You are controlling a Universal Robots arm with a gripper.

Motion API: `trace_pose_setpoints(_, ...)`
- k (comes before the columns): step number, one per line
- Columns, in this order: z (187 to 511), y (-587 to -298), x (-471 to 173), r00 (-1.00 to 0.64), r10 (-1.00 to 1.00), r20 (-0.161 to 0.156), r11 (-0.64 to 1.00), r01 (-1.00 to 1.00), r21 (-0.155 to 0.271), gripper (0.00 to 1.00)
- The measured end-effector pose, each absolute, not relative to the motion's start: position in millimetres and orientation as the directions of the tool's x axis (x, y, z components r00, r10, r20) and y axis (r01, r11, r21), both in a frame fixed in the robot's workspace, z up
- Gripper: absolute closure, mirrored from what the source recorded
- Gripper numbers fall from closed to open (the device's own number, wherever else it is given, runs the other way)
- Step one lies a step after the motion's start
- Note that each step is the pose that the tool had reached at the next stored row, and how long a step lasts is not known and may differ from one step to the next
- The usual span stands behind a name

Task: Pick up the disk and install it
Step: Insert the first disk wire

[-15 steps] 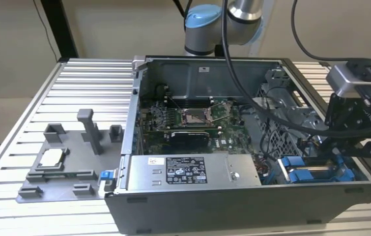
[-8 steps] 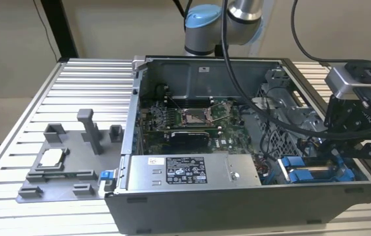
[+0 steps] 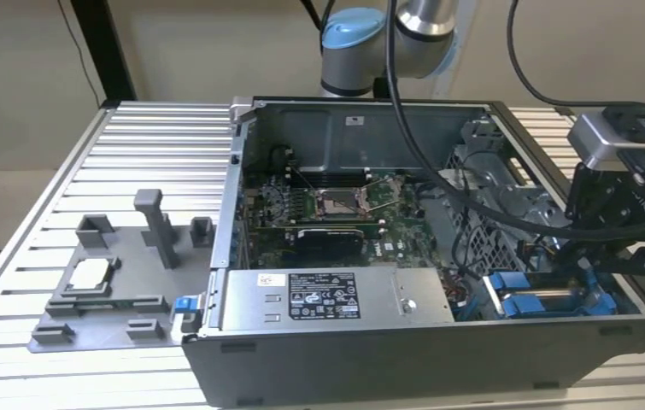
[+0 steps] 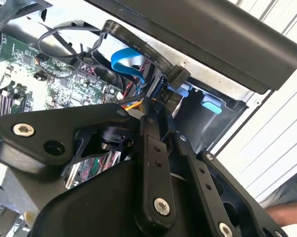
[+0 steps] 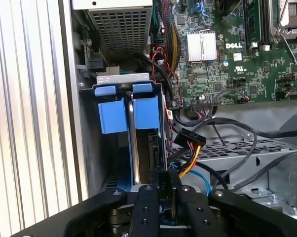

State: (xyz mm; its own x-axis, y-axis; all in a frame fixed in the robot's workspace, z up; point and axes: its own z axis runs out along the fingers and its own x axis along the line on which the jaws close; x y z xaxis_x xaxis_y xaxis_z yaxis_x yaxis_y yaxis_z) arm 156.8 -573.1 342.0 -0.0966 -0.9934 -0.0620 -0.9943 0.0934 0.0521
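Note:
The disk (image 5: 144, 116) stands on edge in the drive bay at the case's front corner, on the exterior view's right, with its blue bracket tabs (image 3: 524, 305) showing. My gripper (image 3: 616, 272) hangs over the end of the bay away from the tabs. In the first wrist view its fingers (image 5: 147, 205) are drawn close together on a thin blue edge of the bracket. The second wrist view has my gripper (image 4: 157, 106) reaching down among cables beside the bay wall.
The open computer case (image 3: 413, 359) holds the motherboard (image 3: 334, 209), a grey power-supply box (image 3: 328, 295), and loose black, orange and blue cables (image 5: 190, 148) next to the bay. A grey fixture (image 3: 106, 290) with a small silver chip sits on the slatted table at the exterior view's left.

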Motion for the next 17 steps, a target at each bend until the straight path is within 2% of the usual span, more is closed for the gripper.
trace_pose_setpoints(17, 339.7, -576.1, 156.4, -0.096, -0.993, -0.062, 0.093, -0.994, 0.053, 1.0)
